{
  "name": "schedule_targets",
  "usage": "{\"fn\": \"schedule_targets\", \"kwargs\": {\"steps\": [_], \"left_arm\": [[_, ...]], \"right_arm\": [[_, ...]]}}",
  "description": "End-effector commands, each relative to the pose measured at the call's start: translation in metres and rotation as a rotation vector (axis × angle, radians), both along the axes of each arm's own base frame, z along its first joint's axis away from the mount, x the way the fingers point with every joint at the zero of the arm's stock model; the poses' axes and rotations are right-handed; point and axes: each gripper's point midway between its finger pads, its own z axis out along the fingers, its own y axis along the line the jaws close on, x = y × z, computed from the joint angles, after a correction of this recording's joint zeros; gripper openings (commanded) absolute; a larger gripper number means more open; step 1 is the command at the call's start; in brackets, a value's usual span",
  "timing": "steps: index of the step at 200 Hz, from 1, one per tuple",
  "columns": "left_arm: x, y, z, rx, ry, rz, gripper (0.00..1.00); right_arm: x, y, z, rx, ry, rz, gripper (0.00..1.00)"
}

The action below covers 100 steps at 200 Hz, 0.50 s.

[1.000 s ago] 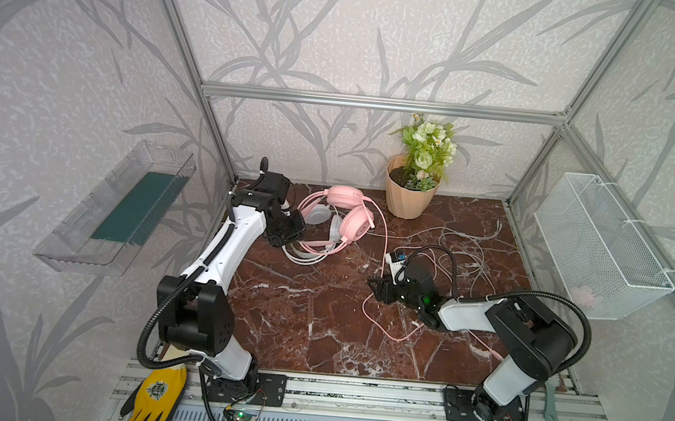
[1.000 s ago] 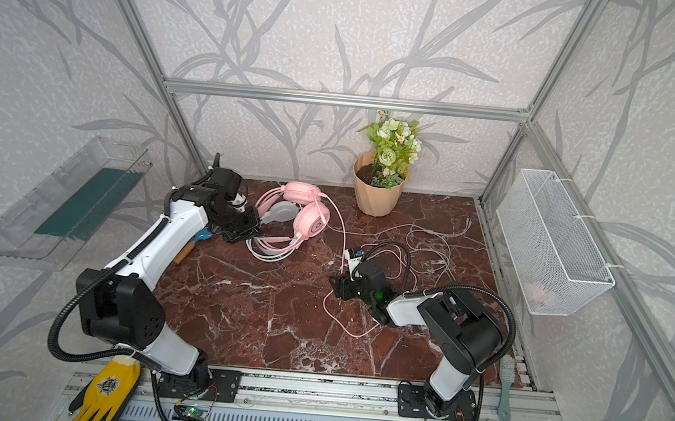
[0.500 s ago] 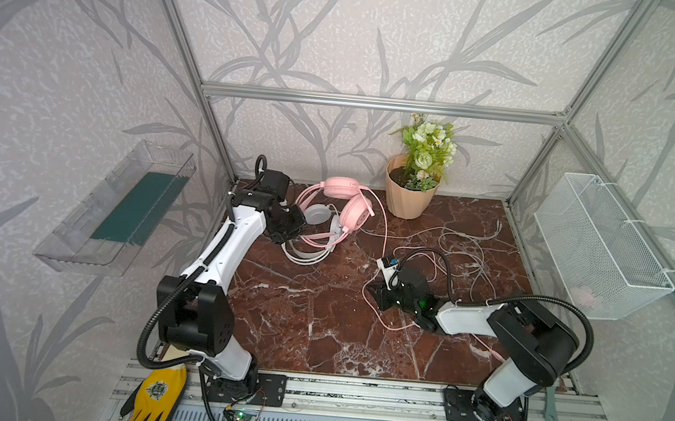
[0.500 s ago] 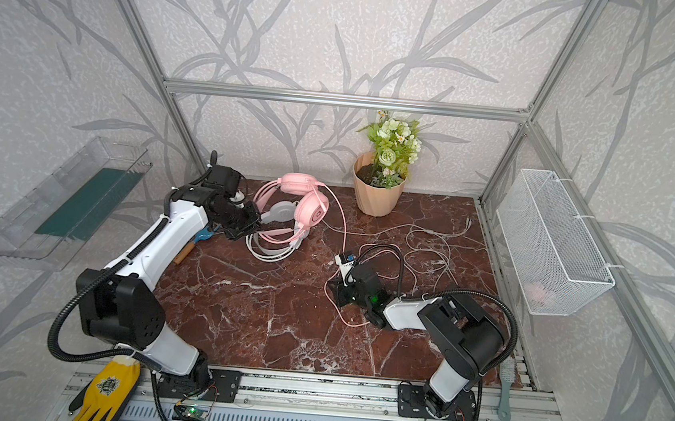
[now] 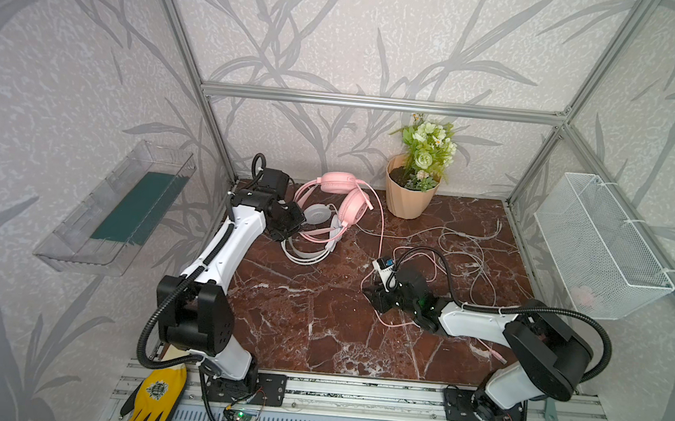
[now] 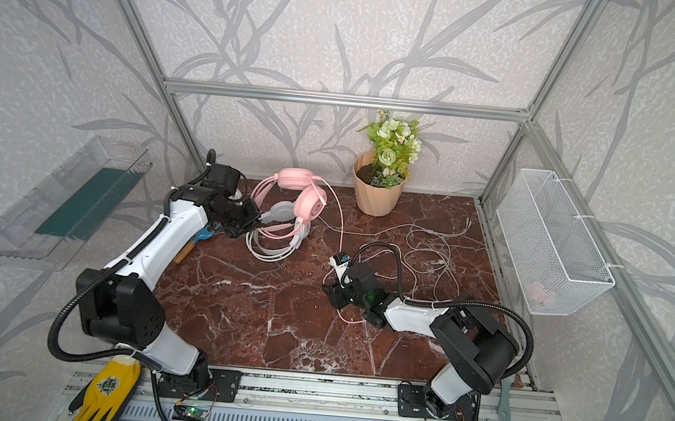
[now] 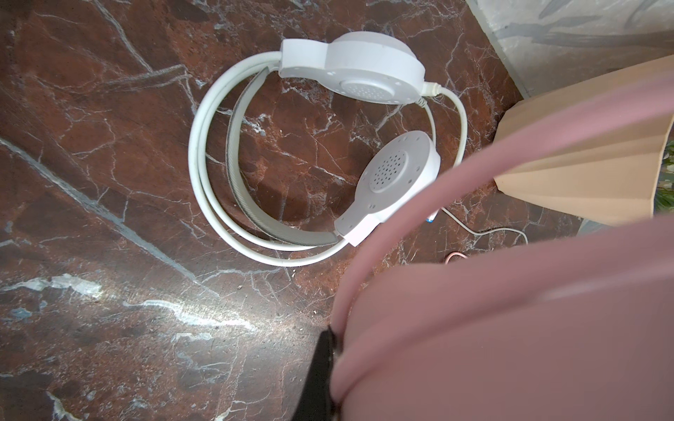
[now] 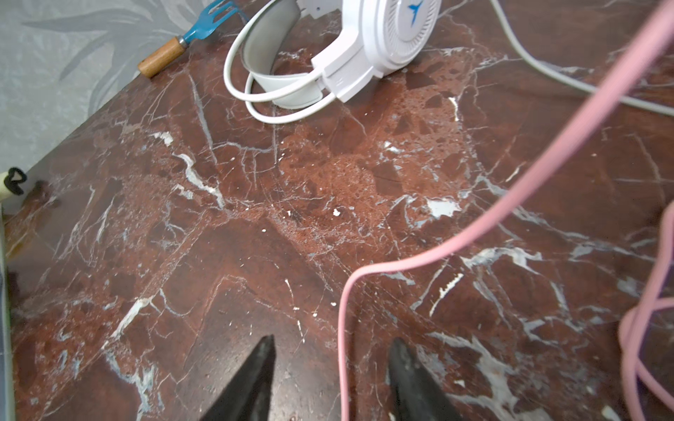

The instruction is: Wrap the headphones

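My left gripper (image 5: 294, 226) (image 7: 333, 335) is shut on the headband of the pink headphones (image 5: 352, 213) (image 6: 309, 207) (image 7: 474, 328) and holds them tilted up off the table. Under them, at the back left, the white headphones (image 5: 311, 255) (image 7: 364, 73) (image 8: 364, 36) lie flat. The pink cable (image 5: 382, 232) (image 8: 510, 189) hangs from the pink headset and runs forward to my right gripper (image 5: 376, 298) (image 6: 330, 292) (image 8: 332, 344). That gripper is low over the table's middle and open, with the pink cable lying loose between its fingers.
The white cable (image 5: 462, 247) sprawls in loops at the back right. A flower pot (image 5: 408, 197) stands at the back. A blue garden fork (image 8: 182, 43) (image 6: 195, 241) lies by the left wall. A wire basket (image 5: 599, 251) hangs on the right wall and a clear tray (image 5: 119, 209) on the left wall.
The left gripper has raised and tilted the pink headphones off the white ones. The right gripper has slid slightly nearer along the pink cable.
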Motion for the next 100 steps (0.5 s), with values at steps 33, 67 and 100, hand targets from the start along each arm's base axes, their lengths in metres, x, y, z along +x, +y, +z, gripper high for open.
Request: {"fn": "schedule_targets", "kwargs": {"steps": [33, 67, 100], "left_arm": [[0.005, -0.004, 0.037, -0.043, -0.114, 0.001, 0.0], [0.004, -0.005, 0.039, -0.052, -0.118, -0.003, 0.0], [0.003, -0.005, 0.043, -0.053, -0.127, -0.001, 0.0]], "right_arm": [[0.042, -0.02, 0.023, 0.162, -0.104, -0.272, 0.82], [0.06, -0.018, 0.02, 0.17, -0.12, -0.34, 0.83], [0.075, -0.013, 0.009, 0.221, -0.161, -0.378, 0.76]]}}
